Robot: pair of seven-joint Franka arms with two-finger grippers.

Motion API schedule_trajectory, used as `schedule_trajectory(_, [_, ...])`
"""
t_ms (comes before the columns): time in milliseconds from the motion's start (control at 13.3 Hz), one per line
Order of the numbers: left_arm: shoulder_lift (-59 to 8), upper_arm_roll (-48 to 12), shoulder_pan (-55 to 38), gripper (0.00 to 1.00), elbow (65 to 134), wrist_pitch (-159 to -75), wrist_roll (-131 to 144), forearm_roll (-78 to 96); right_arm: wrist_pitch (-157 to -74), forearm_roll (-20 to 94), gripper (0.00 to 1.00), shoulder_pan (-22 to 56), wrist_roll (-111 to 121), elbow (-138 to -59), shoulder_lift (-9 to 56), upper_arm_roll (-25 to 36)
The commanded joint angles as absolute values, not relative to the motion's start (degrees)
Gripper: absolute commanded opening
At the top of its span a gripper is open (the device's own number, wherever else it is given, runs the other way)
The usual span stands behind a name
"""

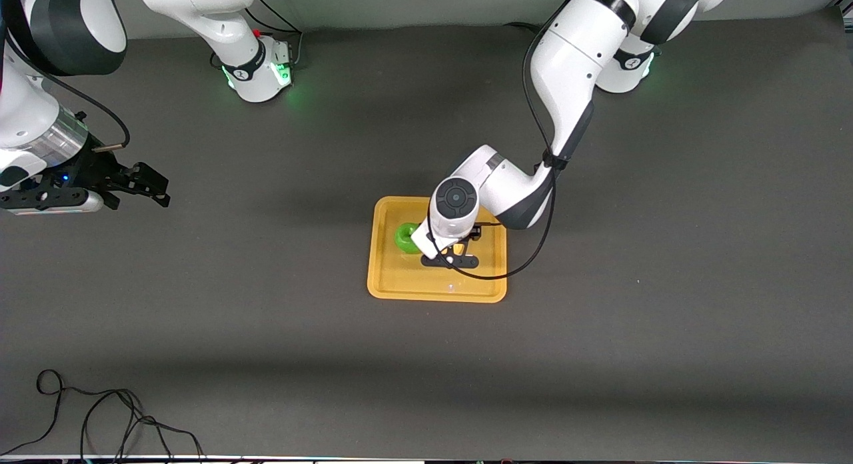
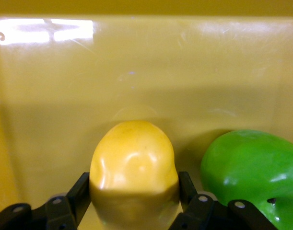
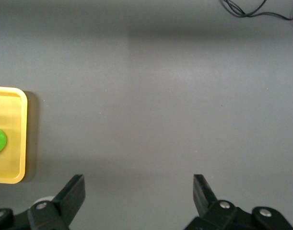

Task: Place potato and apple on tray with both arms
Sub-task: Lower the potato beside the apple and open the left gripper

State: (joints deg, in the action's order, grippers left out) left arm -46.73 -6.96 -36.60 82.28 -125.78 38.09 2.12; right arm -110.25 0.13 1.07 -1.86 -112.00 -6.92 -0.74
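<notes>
Yellow potato [image 2: 134, 172] between left gripper [image 2: 134, 201] fingers

Glossy yellow potato [image 2: 134, 167], bright green apple [image 2: 249, 167], yellow-orange tray [image 1: 400, 281], dark grey table [image 1: 666, 251]

Dark grey table, one tray and a stray cable on it

Under me lies the table [image 1: 666, 317], a plain dark grey mat. My two bases [image 1: 256, 74] stand bolted along its top edge. Near its middle rests the yellow-orange tray [image 1: 400, 284], flat on the mat with its raised rim all round. A loose black cable [image 1: 100, 411] curls on the mat at the edge nearest the front camera, toward my right arm's end.
</notes>
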Motion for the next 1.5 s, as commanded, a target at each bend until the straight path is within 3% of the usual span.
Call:
schedule_trajectory(0, [-47.64, -5.98, -37.79, 1.00, 80.51, -125.59, 39.29, 1.23, -107.58, -0.35, 1.00, 1.58, -3.60, -109.87, -6.41, -0.70])
schedule_trajectory(376, [-46.67, -5.98, -37.36, 1.00, 79.90, -123.41, 39.11, 1.41, -105.47, -0.35, 1.00, 1.67, -3.52, -108.11, -6.24, -0.70])
schedule_trajectory(827, [-45.00, -6.50, -33.06, 1.00, 69.80, -106.64, 38.23, 1.84, -105.38, -0.09, 1.00, 1.58, -3.69, -108.19, -6.24, -0.70])
schedule_trajectory(1429, [-30.87, -6.59, -18.83, 1.00, 68.91, -85.63, 24.80, 4.39, -105.12, -0.18, 1.00, 3.60, -5.36, -107.40, -5.36, -0.70])
